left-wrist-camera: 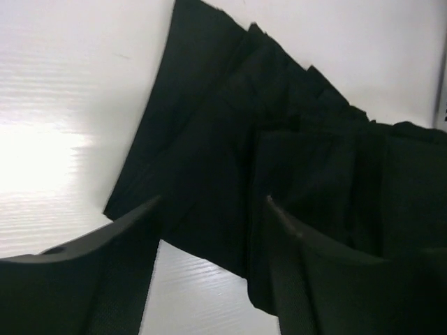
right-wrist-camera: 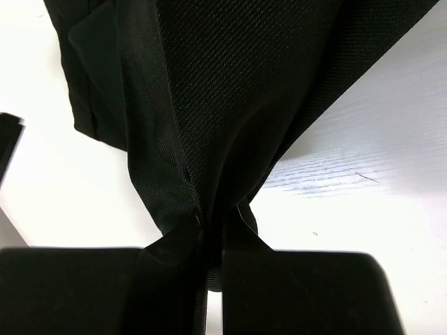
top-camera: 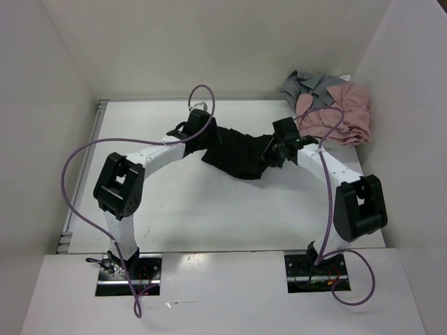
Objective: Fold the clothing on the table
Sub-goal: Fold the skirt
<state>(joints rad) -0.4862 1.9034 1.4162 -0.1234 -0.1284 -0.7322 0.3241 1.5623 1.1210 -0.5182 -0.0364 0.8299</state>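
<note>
On the counter (top-camera: 209,216): black clothing (top-camera: 237,157) — right gripper (right-wrist-camera: 208,241) clamped on a bunched fold; left gripper (left-wrist-camera: 211,204) apart, straddling its edge.

This is a robotics laboratory test cell rather than a home or a shop. A large flat white rectangular tabletop (top-camera: 209,216) with a thin metal rim is boxed in by plain white panel walls (top-camera: 230,42) on its left, far and right sides. A white-and-black jointed left arm (top-camera: 150,157) and a matching right arm (top-camera: 335,171) are bolted onto dark metal base plates (top-camera: 129,269) at the near edge. Loose purple cables (top-camera: 70,174) loop off them. Clothes lie on the table: a black pleated fabric garment (top-camera: 237,157) in the middle, and a crumpled pink garment (top-camera: 339,115) and a grey garment (top-camera: 307,84) heaped in the far right corner.
</note>
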